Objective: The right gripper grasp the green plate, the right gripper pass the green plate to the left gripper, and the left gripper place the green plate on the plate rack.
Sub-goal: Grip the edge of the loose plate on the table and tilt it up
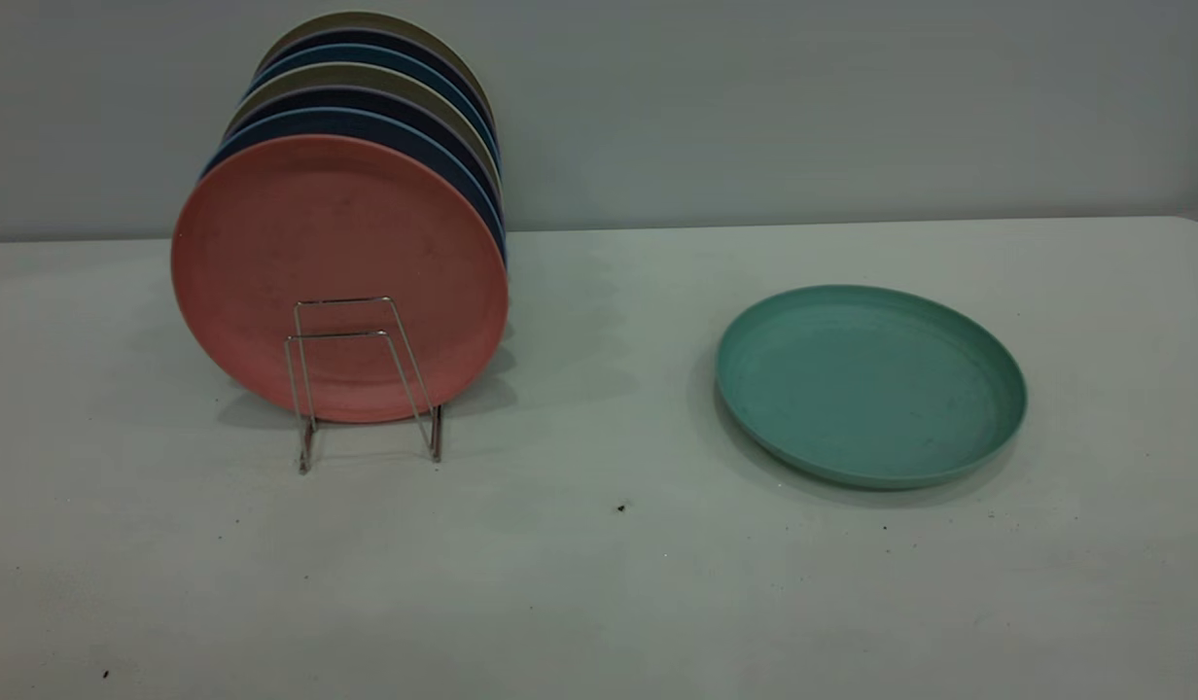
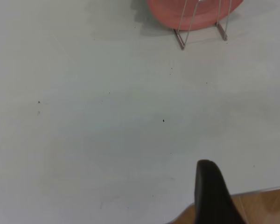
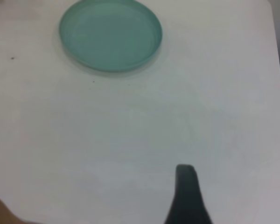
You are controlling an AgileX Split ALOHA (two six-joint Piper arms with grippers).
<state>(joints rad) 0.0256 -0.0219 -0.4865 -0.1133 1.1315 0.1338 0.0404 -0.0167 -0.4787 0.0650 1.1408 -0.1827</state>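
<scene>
The left gripper (image 2: 252, 196) shows only in its own wrist view, as one dark, rounded finger (image 2: 212, 193) hanging over the near edge of the table (image 1: 599, 583), well back from the rack (image 1: 364, 384); only that finger and a sliver at the picture's edge show, so I cannot tell just how wide its jaws stand open, and they hold nothing.

The rack is thin, shiny silver wire bent into upright trapezoid loops. Its two front loops stand bare. Behind them a matte pink plate (image 1: 338, 277) stands on edge, with a row of dark blue and olive plates (image 1: 366, 87) packed behind it.

The green plate (image 1: 869, 384) lies flat on the table well to the right of the rack, round, matte teal, with a shallow raised rim; nothing touches it.

The right gripper (image 3: 187, 196) appears only as one tapering black finger, far from the green plate on the side away from the wall. Its jaws are open; they hold nothing.
</scene>
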